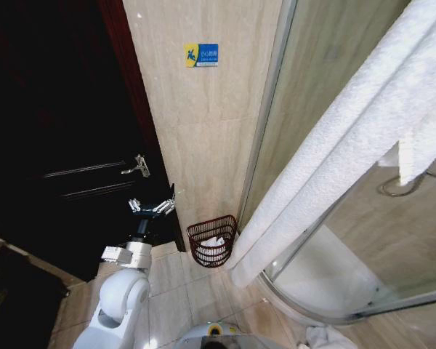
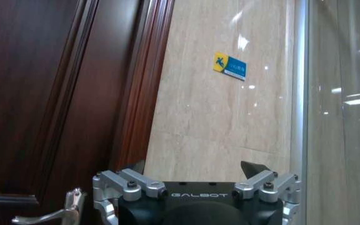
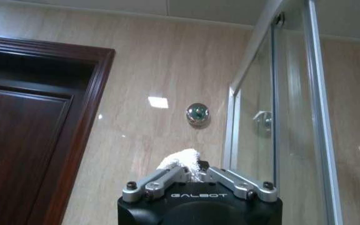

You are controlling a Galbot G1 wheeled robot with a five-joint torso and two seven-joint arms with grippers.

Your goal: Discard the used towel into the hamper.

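A long white towel [image 1: 334, 145] hangs stretched from the upper right of the head view down to the floor. Its lower end lies right beside the hamper [image 1: 212, 243]. The hamper is a small dark reddish-brown ribbed basket at the foot of the tiled wall, with something white inside. In the right wrist view my right gripper [image 3: 189, 172] is shut on a tuft of the towel [image 3: 181, 158], held high. My left gripper [image 1: 154, 207] hovers open in front of the dark door, left of the hamper and above it. Its fingers [image 2: 136, 165] are spread with nothing between them.
A dark wooden door [image 1: 51, 131] with a lever handle [image 1: 136, 167] is at the left. A curved glass shower enclosure [image 1: 349, 254] fills the right. A blue and yellow sign [image 1: 201, 55] is on the tiled wall. A white cloth [image 1: 323, 338] lies on the floor near my base.
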